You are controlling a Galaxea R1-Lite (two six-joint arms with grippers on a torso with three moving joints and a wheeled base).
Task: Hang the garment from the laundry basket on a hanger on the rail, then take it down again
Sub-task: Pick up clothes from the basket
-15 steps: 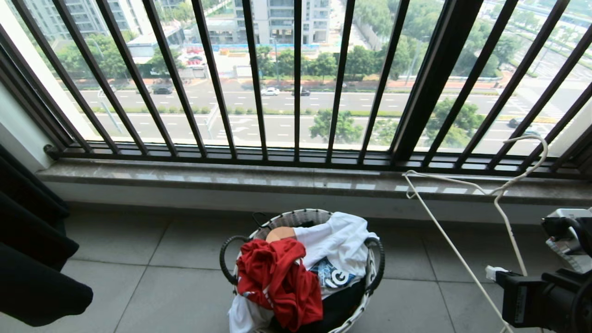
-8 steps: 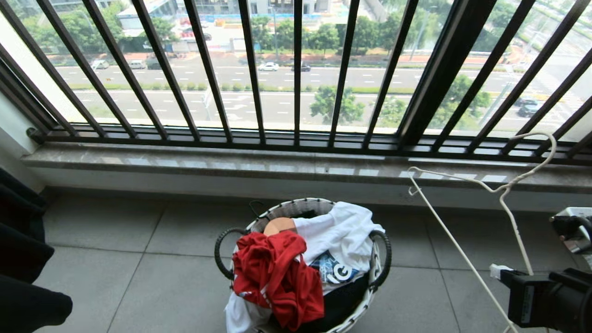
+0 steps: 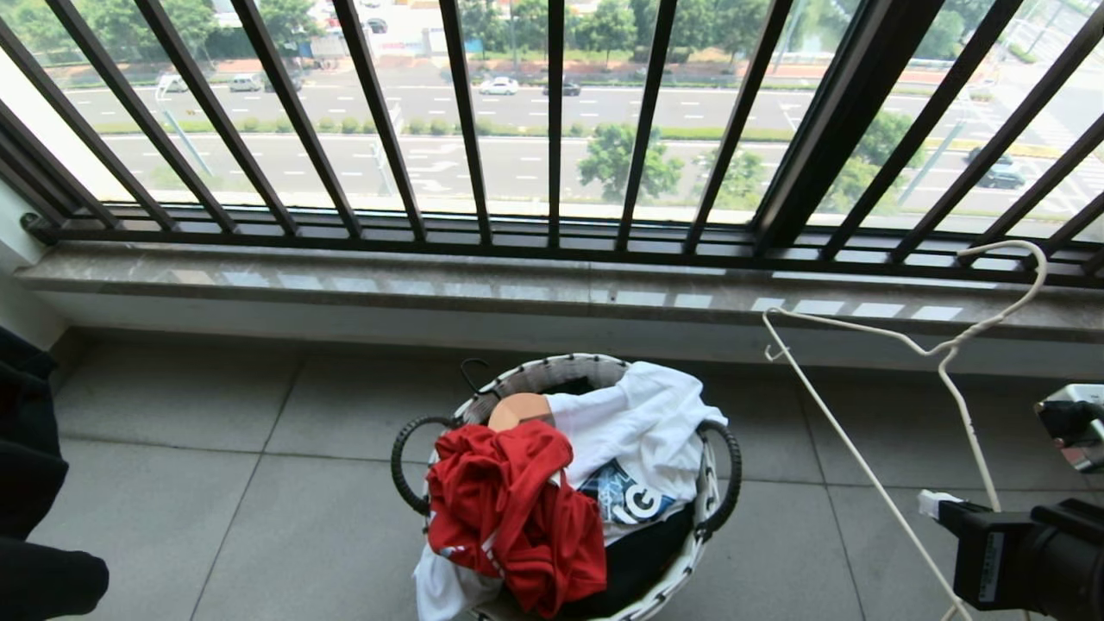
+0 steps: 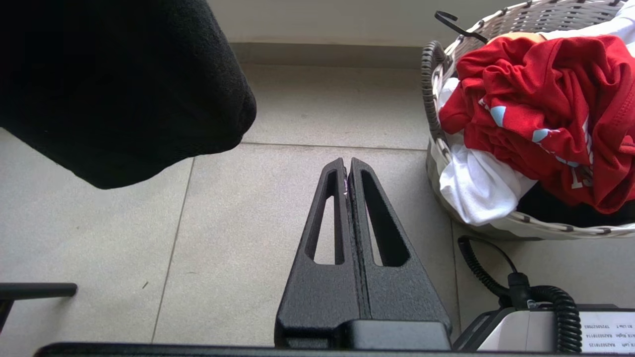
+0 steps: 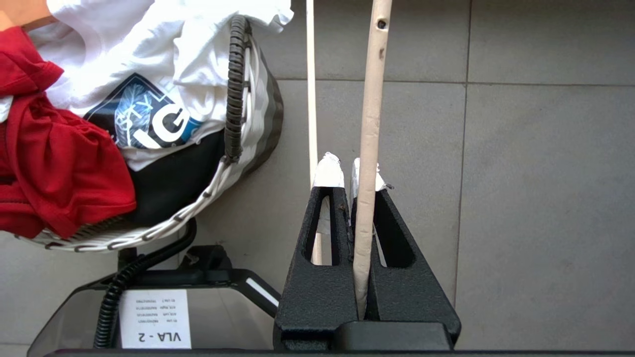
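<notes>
The garment (image 3: 517,509), a crumpled red T-shirt, lies on top of the clothes in the laundry basket (image 3: 552,375) on the tiled floor. It also shows in the left wrist view as the garment (image 4: 536,114) and in the right wrist view as the garment (image 5: 49,168). My right gripper (image 5: 346,171) is shut on the cream-white hanger (image 5: 372,99), low at the right of the basket (image 5: 149,230). The hanger (image 3: 862,483) stands with its hook up near the sill. My left gripper (image 4: 346,163) is shut and empty above the floor beside the basket (image 4: 545,10). The rail is out of view.
A dark barred window railing (image 3: 552,129) and a stone sill (image 3: 431,293) stand behind the basket. A black cloth (image 3: 34,517) hangs at the left, close over the left gripper. White printed clothes (image 3: 638,431) and a wooden hanger end (image 3: 517,410) lie in the basket.
The whole head view has slid upward in the picture: the camera has moved, not the things. The hanger stays in the right gripper, and the clothes lie as before.
</notes>
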